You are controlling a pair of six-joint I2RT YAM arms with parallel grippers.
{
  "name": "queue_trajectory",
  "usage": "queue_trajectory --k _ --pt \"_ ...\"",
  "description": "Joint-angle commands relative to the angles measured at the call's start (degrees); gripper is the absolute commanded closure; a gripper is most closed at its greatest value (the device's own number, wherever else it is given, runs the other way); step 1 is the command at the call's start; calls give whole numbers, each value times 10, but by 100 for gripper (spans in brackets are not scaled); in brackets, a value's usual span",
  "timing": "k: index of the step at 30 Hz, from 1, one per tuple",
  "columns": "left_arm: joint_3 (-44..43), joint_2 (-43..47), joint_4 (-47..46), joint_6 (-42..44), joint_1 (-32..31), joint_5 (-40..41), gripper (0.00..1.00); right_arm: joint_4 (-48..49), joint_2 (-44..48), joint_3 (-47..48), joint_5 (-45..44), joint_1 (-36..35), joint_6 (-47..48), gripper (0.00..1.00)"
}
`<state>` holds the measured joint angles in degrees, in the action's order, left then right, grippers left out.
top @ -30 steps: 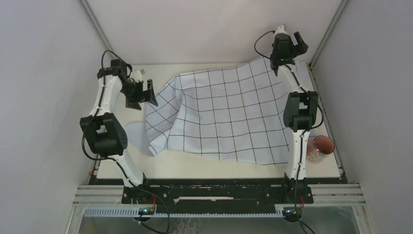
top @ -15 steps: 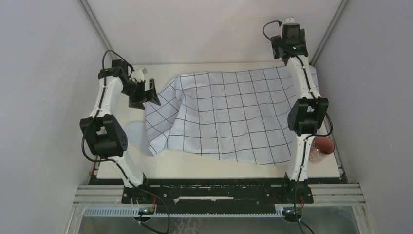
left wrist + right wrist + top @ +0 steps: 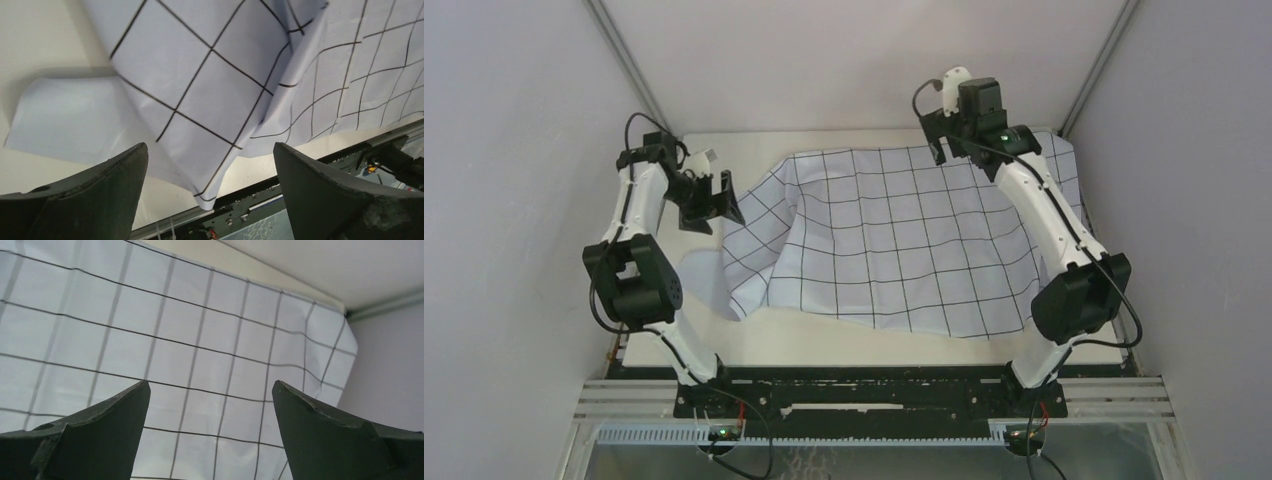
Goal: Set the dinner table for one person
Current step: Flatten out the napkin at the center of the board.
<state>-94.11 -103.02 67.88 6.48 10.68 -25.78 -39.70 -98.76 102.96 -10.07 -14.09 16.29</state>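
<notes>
The cream-white dinner table [image 3: 754, 150] carries a pale-blue cloth with a black grid [image 3: 904, 240], spread over its middle and right. The cloth's left edge is rumpled and folded, with a plain flap [image 3: 699, 275] on the table. My left gripper [image 3: 722, 197] is open and empty, just left of that rumpled edge. In the left wrist view it [image 3: 210, 150] hovers over the folded cloth [image 3: 210, 75] and bare table [image 3: 40, 50]. My right gripper [image 3: 942, 140] is open and empty above the cloth's far edge. In the right wrist view it [image 3: 210, 385] shows flat cloth [image 3: 200, 340] below.
Grey walls close in the table on three sides. A black rail [image 3: 874, 385] with both arm bases runs along the near edge. The cloth's far right corner [image 3: 1064, 160] reaches the table's right edge. My right arm's elbow [image 3: 1074, 295] hangs over the near right corner.
My right gripper has swung from the far right corner leftward along the cloth's far edge. Its elbow has moved right and now covers the reddish cup. My left gripper has drawn back slightly left.
</notes>
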Motion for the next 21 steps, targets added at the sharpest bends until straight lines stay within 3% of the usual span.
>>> queue_trajectory --k 1,4,9,21 --pt "27 31 -19 4 54 8 0 45 28 -12 -19 -18 22 0" --pt "78 23 -20 7 64 -22 0 24 22 -10 1 -21 2 0" --pt "143 21 -55 3 64 -29 0 67 48 -58 -24 -45 22 0" --pt "184 17 -113 -27 52 -43 7 86 82 -76 -38 -52 33 0"
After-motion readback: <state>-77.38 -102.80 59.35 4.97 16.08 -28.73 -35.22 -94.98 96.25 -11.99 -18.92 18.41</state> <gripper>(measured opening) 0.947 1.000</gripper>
